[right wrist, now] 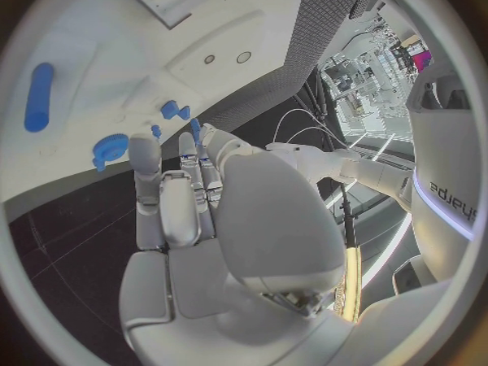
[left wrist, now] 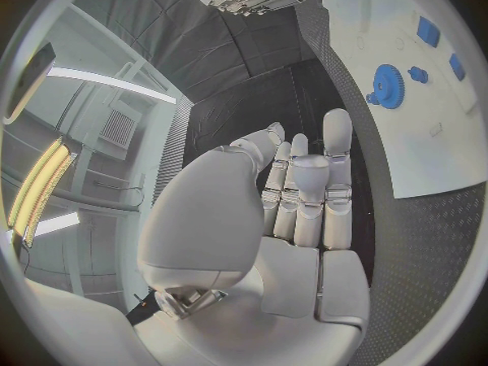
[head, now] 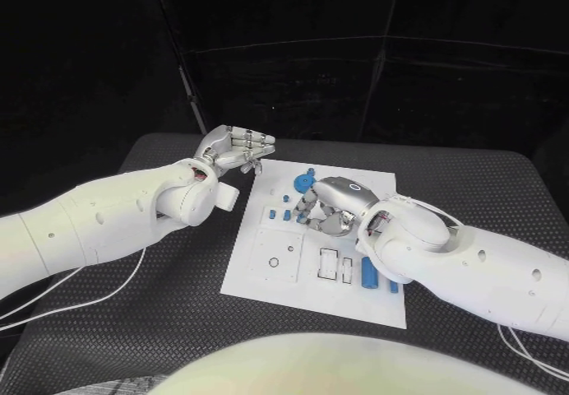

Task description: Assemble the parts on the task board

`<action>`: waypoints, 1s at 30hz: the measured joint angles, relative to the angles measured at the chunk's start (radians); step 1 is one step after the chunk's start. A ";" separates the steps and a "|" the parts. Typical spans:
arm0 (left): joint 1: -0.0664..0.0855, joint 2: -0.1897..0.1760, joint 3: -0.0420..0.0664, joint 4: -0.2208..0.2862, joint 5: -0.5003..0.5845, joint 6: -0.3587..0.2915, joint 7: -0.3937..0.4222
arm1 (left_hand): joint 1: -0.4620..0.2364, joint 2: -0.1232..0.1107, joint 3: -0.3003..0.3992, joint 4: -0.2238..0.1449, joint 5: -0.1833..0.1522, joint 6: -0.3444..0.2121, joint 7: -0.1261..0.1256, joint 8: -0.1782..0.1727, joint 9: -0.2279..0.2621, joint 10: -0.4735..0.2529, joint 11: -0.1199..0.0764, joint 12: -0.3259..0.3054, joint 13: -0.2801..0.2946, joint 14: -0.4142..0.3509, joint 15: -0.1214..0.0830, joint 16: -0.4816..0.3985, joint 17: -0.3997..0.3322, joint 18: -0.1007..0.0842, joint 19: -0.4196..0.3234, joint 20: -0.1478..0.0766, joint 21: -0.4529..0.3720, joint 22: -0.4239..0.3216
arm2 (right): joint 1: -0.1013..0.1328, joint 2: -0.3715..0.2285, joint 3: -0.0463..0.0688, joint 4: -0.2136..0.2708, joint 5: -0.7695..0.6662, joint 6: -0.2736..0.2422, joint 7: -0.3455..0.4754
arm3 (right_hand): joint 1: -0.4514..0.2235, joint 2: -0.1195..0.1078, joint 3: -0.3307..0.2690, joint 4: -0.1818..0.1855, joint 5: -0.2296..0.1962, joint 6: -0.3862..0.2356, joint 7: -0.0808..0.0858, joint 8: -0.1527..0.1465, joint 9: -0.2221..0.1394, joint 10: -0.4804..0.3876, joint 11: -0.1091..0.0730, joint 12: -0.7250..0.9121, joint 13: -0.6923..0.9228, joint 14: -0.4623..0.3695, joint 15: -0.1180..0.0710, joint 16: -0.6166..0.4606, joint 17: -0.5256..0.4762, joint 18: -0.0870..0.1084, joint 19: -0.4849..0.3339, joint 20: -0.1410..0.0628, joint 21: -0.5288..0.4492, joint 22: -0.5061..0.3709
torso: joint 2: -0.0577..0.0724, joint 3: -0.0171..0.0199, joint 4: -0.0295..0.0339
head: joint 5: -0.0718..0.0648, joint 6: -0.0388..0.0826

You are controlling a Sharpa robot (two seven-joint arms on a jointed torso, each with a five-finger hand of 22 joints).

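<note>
The right robot hand [head: 330, 206] hangs over the middle of the task board [head: 267, 276], fingers pointing down and toward the board's left side; its fingertips [head: 311, 216] come down among a cluster of small blue parts [head: 289, 215], and whether they pinch one I cannot tell, since the fingers in the right wrist view lie nearly straight with nothing plainly between them; the left robot hand [head: 235, 150] sits off the board's far left corner, over the bench [head: 474, 189], fingers curled loosely and holding nothing that shows; so the right robot hand is much the nearer to the work; a blue gear [head: 309, 176] lies on the board just beyond the right hand's knuckles, between the two hands; a long blue peg [head: 369, 271] lies on the near right part of the board, its long axis running from the near edge to the far edge, behind the right wrist; the coming move, I judge, turns on the small parts lying directly under the right fingertips, needing only a short descent or closing.
</note>
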 measured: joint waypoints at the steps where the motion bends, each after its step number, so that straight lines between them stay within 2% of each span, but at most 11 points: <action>1: 0.000 0.002 0.000 0.000 0.000 0.000 0.000 | 0.000 0.000 0.000 0.000 0.000 0.000 0.000 0.000 0.000 0.000 0.000 0.000 0.000 0.000 0.000 0.000 0.000 0.000 0.000 0.000 0.000 0.000 | -0.007 0.007 -0.002 -0.006 0.000 0.000 0.004 | 0.000 0.000 0.000 0.000 0.000 0.000 0.000 0.000 0.000 0.000 0.000 0.000 0.000 0.000 0.000 0.000 0.000 0.000 0.000 0.000 0.000 0.000 | 0.000 0.0000 0.0000 | 0.005 -0.002; 8: 0.001 0.009 0.000 0.001 0.000 0.001 0.000 | 0.003 0.003 0.000 0.000 0.000 0.000 0.000 0.000 0.000 0.000 0.000 0.000 0.000 0.000 0.000 0.000 -0.001 0.000 0.000 0.000 0.000 0.000 | -0.030 0.030 -0.025 -0.029 -0.005 0.003 0.026 | 0.000 0.000 0.000 0.000 0.000 0.000 0.000 0.000 0.000 0.000 0.000 0.000 0.000 0.000 0.000 0.000 0.000 0.000 0.000 0.000 0.000 -0.001 | 0.000 0.0016 -0.0017 | 0.038 -0.007; 14: 0.002 0.014 0.000 0.001 0.000 0.003 -0.001 | 0.003 0.003 0.000 0.000 0.000 0.000 0.000 0.000 0.000 0.000 0.000 0.000 0.000 0.000 0.000 0.000 -0.001 0.000 0.000 0.000 0.000 0.000 | -0.041 0.039 -0.030 -0.040 -0.014 0.008 0.040 | 0.000 0.000 0.004 -0.004 0.003 0.000 0.000 0.000 -0.001 0.000 0.000 0.000 -0.001 0.000 0.000 0.004 0.000 0.000 0.000 0.000 0.000 -0.001 | -0.001 0.0020 -0.0021 | 0.053 -0.007; 21: 0.002 0.016 0.000 0.001 0.000 0.004 -0.001 | 0.003 0.003 0.000 0.000 0.000 0.000 0.000 0.000 0.000 0.000 0.000 0.000 0.000 0.000 0.000 0.000 -0.001 0.000 0.000 0.000 0.000 0.000 | -0.049 0.043 -0.032 -0.049 -0.025 0.021 0.048 | 0.000 0.000 0.004 -0.004 0.004 0.000 0.000 0.000 -0.001 0.000 0.000 0.000 -0.001 0.000 0.000 0.004 0.000 0.000 0.000 0.000 0.000 -0.001 | -0.001 0.0017 -0.0025 | 0.063 -0.007; 30: 0.002 0.017 0.000 0.001 0.000 0.005 -0.002 | 0.003 0.003 0.000 0.000 0.000 0.000 0.000 0.000 0.000 0.000 0.000 0.000 0.000 0.000 0.000 0.000 -0.001 0.000 0.000 0.000 0.000 0.000 | -0.052 0.044 -0.032 -0.051 -0.039 0.044 0.051 | 0.000 0.000 0.006 -0.006 0.004 -0.001 0.000 0.000 -0.001 0.000 0.000 0.000 -0.001 0.000 0.000 0.004 0.000 0.000 0.000 0.000 0.000 -0.002 | -0.002 0.0014 -0.0025 | 0.063 -0.007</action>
